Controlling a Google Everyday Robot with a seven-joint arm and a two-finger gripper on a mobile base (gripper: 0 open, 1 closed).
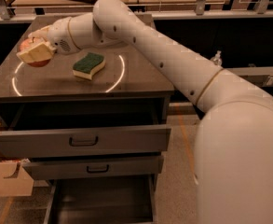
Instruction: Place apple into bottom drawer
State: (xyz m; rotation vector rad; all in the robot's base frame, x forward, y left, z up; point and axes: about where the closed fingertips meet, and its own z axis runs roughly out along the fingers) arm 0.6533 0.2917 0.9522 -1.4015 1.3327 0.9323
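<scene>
Red-orange shows between the cream fingers of your gripper: it is clamped on the apple, at nine o'clock above the grey cabinet top, by the white ring. Your green sponge lies near it toward three o'clock, not touching. At six o'clock, under two pulled-out handled drawers, the bottom drawer stands open, dark floor showing.

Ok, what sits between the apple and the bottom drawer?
Camera view: gripper holds apple at left over tabletop; below, top drawer and middle drawer jut out above bottom drawer.
</scene>
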